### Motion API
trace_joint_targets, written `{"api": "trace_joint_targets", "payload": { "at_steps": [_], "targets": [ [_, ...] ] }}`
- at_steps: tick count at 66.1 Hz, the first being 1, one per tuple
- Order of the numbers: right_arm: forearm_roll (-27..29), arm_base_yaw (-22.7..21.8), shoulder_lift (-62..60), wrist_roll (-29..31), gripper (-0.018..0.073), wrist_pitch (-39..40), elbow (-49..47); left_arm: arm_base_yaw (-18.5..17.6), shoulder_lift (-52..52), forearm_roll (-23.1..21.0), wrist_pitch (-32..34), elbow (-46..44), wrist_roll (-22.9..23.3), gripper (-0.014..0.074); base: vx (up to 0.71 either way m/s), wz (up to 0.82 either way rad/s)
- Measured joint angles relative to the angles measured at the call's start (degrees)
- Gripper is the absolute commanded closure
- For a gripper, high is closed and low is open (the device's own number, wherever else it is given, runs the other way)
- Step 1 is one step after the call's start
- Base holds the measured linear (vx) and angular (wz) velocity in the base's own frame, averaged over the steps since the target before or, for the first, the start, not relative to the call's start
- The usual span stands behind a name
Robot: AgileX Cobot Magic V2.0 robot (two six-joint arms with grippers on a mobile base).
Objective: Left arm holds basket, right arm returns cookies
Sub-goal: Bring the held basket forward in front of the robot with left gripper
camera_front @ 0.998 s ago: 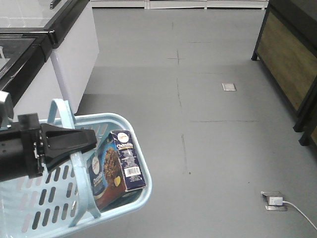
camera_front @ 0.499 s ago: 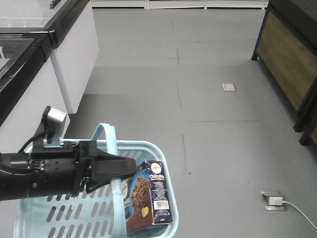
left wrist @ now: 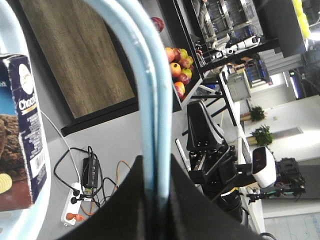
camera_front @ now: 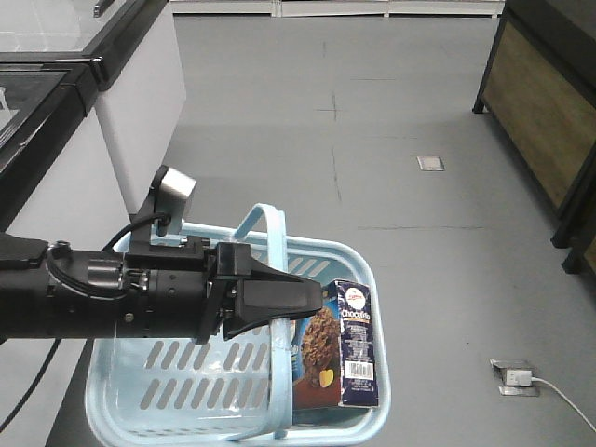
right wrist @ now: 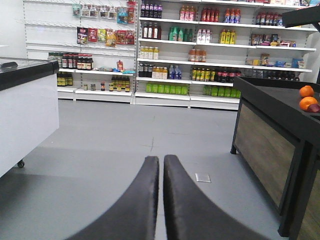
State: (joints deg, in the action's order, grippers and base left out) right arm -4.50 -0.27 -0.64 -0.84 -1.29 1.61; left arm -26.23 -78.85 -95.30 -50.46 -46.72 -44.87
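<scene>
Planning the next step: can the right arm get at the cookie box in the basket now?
Probably, but not directly: the cookie box stands uncovered beside the handle held by the left gripper, while the right gripper is shut and faces the shelves.

3 views.

1. Exterior front-facing: set high, tilted down and forward over the grey floor (camera_front: 410, 233). The left arm (camera_front: 112, 298) fills the left side, and the basket (camera_front: 383, 372) sits near, low in frame.

2. Left wrist-mounted: just behind the left gripper (left wrist: 155, 162), picture turned sideways, looking along its fingers. Very close to the handle (left wrist: 150, 75). Shared with view 1: handle, cookies (left wrist: 22, 130).

3. Right wrist-mounted: low and level, looking along the right gripper (right wrist: 161, 159) toward distant shelves (right wrist: 200, 50). Shared with view 1: floor, white cabinet (right wrist: 25, 120) at left, dark counter (right wrist: 265, 145) at right, floor plate (right wrist: 203, 177).
</scene>
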Motion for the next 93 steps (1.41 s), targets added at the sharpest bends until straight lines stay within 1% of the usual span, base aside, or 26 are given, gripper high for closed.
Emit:
{"api": "trace_joint_targets", "payload": {
  "at_steps": [13,93],
  "targets": [
    [0.0,0.0,0.0,0.0,0.0562,0.0,0.0,-1.32,-0.98,0.0,0.24,-0.64,0.0,0.06,0.0,0.0],
    [0.0,0.0,0.0,0.0,0.0562,0.0,0.0,-1.32,-0.98,0.05,-0.33,-0.64,0.0,0.0599,0.0,0.0]
  ]
}}
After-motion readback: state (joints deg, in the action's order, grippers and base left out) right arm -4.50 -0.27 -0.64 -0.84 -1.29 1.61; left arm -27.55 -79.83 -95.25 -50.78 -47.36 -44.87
